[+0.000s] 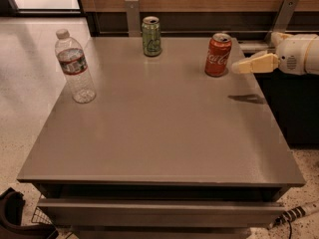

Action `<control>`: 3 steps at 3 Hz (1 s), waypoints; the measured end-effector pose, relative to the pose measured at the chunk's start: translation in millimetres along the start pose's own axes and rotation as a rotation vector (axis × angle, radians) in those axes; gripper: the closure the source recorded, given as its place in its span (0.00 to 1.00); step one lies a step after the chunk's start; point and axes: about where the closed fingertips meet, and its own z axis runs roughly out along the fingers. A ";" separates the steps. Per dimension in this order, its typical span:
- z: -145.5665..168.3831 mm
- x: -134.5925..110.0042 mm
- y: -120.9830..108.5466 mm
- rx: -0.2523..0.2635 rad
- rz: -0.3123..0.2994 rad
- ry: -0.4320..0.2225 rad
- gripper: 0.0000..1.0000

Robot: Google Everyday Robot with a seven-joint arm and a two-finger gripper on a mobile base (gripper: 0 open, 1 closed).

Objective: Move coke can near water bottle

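The coke can stands upright at the back right of the grey table. It is red with white script and a silver top. The water bottle stands upright near the table's left edge, clear with a white cap and a dark label band. My gripper comes in from the right, above the table's right edge. Its pale yellow fingertips are just to the right of the coke can and a little apart from it. It holds nothing.
A green can stands at the back middle of the table. A wood-panelled wall with two metal brackets runs behind. A drawer front sits below the table top. Pale floor lies to the left.
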 end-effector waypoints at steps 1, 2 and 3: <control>32.5 21.1 -5.4 -0.075 0.077 -0.056 0.00; 56.4 24.5 -3.0 -0.139 0.103 -0.111 0.00; 67.5 17.0 -2.0 -0.169 0.093 -0.147 0.00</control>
